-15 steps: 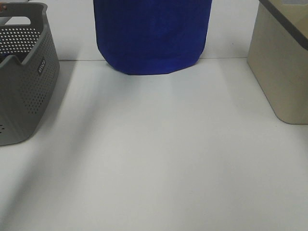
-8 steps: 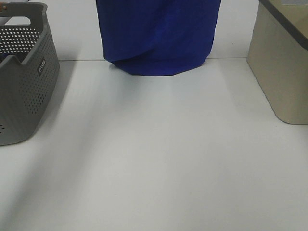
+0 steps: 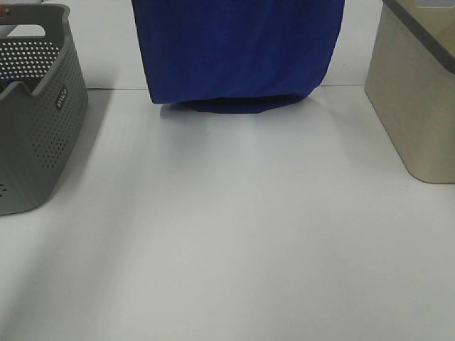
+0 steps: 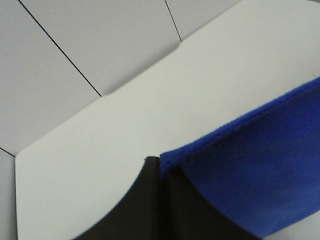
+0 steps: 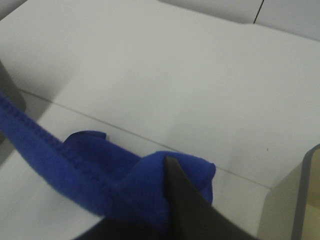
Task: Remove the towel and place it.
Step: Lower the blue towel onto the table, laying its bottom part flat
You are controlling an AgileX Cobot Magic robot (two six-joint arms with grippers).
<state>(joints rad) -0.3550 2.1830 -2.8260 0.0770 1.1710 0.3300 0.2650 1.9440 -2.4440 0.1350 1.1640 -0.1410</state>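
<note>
The royal-blue towel (image 3: 238, 50) hangs spread out at the far middle of the table, running out of the top of the exterior view. Its lower edge folds onto the white table (image 3: 234, 234). Both grippers are out of the exterior view. In the left wrist view my left gripper (image 4: 160, 165) is shut on a hemmed edge of the towel (image 4: 250, 170). In the right wrist view my right gripper (image 5: 172, 172) is shut on a bunched corner of the towel (image 5: 100, 175). No white tag shows.
A grey perforated basket (image 3: 35, 106) stands at the left edge of the table. A beige bin (image 3: 416, 99) stands at the right edge; its corner shows in the right wrist view (image 5: 305, 200). A white wall rises behind the table.
The towel has spread wider at the top and come lower. Its bottom edge still folds onto the table.
</note>
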